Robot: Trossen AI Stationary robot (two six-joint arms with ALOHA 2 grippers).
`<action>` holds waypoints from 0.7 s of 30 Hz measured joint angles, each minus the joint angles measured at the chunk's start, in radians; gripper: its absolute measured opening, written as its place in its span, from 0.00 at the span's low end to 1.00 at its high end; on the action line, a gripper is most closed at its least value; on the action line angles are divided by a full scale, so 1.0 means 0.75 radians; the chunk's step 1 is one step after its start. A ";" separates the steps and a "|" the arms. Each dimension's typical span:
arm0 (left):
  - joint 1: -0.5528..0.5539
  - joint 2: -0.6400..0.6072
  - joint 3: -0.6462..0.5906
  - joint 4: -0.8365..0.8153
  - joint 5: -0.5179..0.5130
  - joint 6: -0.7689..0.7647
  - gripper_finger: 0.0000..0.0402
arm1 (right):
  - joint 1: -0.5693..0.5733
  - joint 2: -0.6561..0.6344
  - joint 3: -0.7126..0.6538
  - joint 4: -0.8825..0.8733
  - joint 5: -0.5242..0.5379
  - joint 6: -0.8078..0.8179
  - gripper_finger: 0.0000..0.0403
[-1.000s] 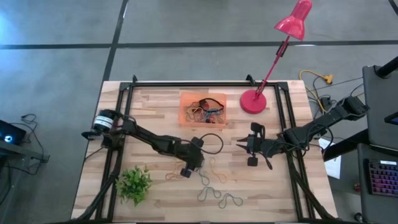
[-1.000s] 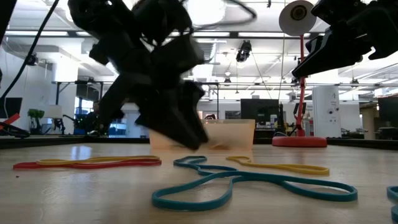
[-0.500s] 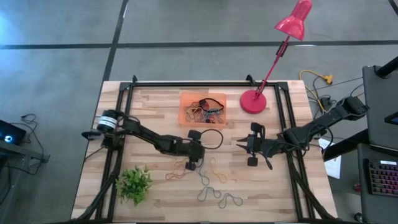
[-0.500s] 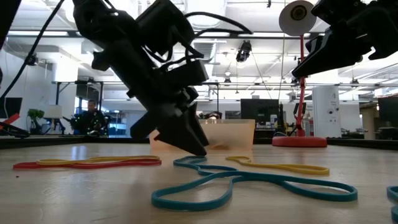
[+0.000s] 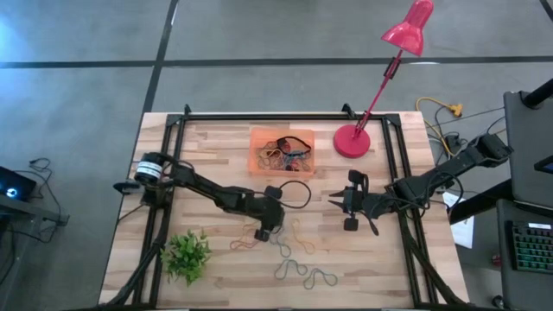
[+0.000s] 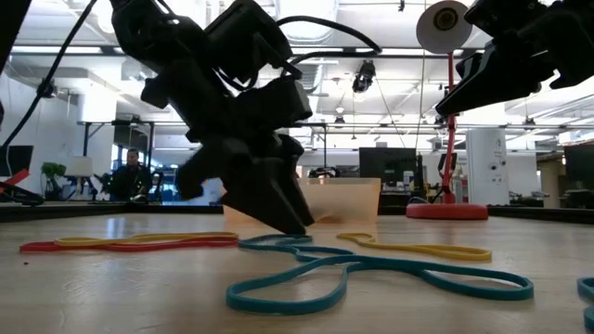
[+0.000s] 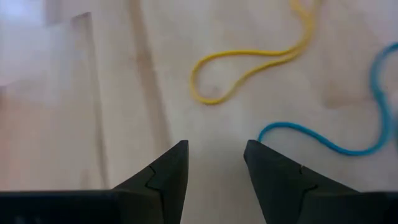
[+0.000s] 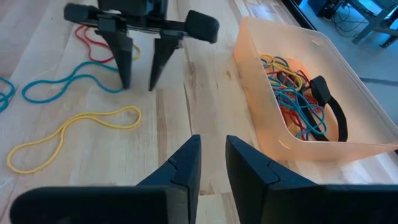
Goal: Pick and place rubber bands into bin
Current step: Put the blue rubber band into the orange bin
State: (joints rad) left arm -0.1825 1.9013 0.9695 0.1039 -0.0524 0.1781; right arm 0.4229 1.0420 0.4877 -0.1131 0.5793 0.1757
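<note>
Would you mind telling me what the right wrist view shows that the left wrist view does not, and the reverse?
Only the right wrist view shows the bin with its tangle of rubber bands, a red band beyond, and the whole left gripper, open and pointing down at the table. Only the left wrist view shows the bare wood between that gripper's fingers up close. Both share the yellow band and the blue band lying loose on the table.

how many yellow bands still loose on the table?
2. One yellow band beside the left hand; another lying along a red band. Others may be hidden.
</note>
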 joint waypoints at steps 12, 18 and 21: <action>-0.007 -0.058 -0.009 -0.084 0.269 -0.019 0.37 | 0.000 0.000 -0.001 -0.001 0.000 0.000 0.16; -0.009 -0.058 -0.013 -0.074 0.327 -0.022 0.37 | 0.000 0.000 -0.001 -0.001 0.000 0.000 0.15; -0.009 -0.063 -0.013 -0.071 0.320 -0.022 0.37 | 0.000 0.000 -0.001 -0.001 0.000 0.000 0.15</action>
State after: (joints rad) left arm -0.1890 1.8542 0.9598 0.0509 0.1876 0.1616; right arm 0.4229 1.0420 0.4870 -0.1140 0.5793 0.1760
